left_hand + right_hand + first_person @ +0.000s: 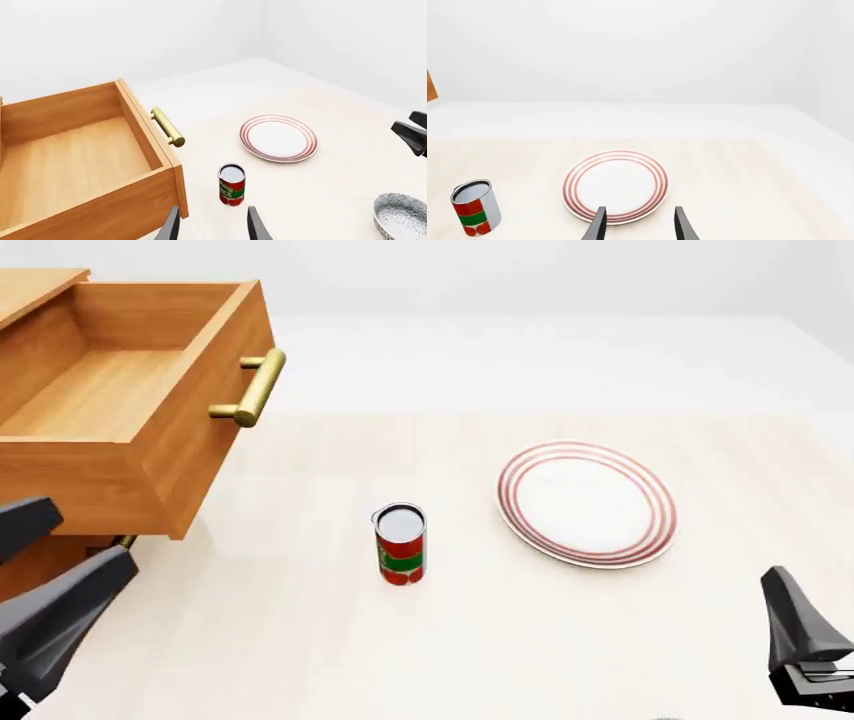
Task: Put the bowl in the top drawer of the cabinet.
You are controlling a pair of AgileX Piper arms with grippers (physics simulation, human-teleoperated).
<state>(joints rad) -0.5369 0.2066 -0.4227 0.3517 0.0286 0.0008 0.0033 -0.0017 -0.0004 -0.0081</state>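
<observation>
One bowl (401, 216) matters here, and the left wrist view catches it best: a patterned rim cut off at the frame's edge, sitting on the counter (534, 640) on the near right side, past the plate (587, 502) and well apart from the cabinet (54, 540). The front view shows just a sliver of it at the bottom edge, so its exact spot near the right arm is hard to fix.

Both grippers are empty. The left gripper (212, 225) has its fingers apart with nothing between them, hanging over the counter just beside the drawer's near corner. The right gripper (638, 224) also stands spread, looking out over the plate rather than the bowl.

The top drawer (127, 390) is pulled well out, its inside bare, its brass handle (254, 388) jutting toward the middle of the counter.

Risks, as I judge them:
- The right gripper is lined up with the plate, a similar round dish; closing there would take the wrong thing.
- The bowl lies near the counter's near edge; a clumsy pinch on its rim could tip it or push it off.
- The upright can (400, 543) stands between bowl and drawer; a low carry could knock it over.
- A carry that comes in too low could strike the drawer's front wall or handle.
</observation>
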